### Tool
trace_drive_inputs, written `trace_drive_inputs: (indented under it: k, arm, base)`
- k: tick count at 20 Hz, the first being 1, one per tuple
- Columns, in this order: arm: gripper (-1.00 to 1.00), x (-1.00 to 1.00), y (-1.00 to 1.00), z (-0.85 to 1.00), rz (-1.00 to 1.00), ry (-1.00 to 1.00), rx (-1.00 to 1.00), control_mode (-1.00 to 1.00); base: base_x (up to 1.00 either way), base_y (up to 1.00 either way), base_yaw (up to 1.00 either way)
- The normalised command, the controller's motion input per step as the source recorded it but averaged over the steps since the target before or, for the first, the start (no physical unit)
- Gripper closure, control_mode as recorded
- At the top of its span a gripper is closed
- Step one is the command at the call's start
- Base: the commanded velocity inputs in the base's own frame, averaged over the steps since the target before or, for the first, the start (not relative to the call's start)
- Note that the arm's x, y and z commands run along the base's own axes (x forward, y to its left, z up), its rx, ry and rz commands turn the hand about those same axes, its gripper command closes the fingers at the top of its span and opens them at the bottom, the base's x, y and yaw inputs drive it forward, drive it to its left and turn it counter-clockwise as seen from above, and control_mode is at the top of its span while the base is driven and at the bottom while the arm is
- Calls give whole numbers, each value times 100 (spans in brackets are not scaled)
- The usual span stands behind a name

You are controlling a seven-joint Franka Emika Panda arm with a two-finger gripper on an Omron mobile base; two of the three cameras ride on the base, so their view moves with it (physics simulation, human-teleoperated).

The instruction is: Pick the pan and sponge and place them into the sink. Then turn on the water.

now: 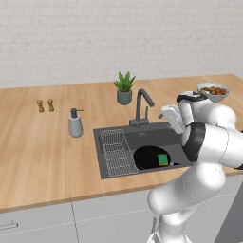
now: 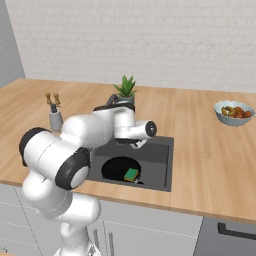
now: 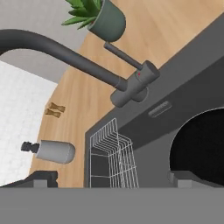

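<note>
Left base: pan (image 1: 148, 156) in sink (image 1: 107, 163), sponge (image 1: 163, 159) on it; my arm cuts off sink's right end.
Right base: arm hides faucet and rack.
Hand: gripper (image 3: 112, 180) fingers spread wide, empty; faucet (image 3: 87, 61) ahead, spout cropped; pan half cut off at right.

The sink (image 1: 102, 142) sits recessed in the bench (image 1: 38, 152), with the pan (image 1: 144, 156) inside it and the sponge (image 1: 163, 159) lying in the pan. A wire rack (image 1: 115, 152) fills the basin's left side. Behind the sink stands the faucet (image 1: 141, 107), a potted plant (image 1: 124, 88) beyond it.
</note>
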Motion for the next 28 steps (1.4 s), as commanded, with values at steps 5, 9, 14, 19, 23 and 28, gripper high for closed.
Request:
trace_drive_inputs:
  k: [5, 9, 14, 19, 23, 28]
  arm:
    - [-100, 41, 5, -7, 0, 0, 0, -100]
    - [-100, 36, 0, -22, 0, -4, 0, -100]
    - [-100, 24, 0, -27, 0, -10, 0, -100]
    - [-100, 32, 0, -20, 0, -5, 1, -100]
    - [-100, 35, 0, -2, 0, 0, 1, -100]
    - [-100, 51, 0, 0, 0, 0, 4, -100]
  base:
    - [0, 0, 0]
    - [0, 0, 0]
    - [0, 0, 0]
    - [0, 0, 0]
    - [0, 0, 0]
    - [0, 0, 0]
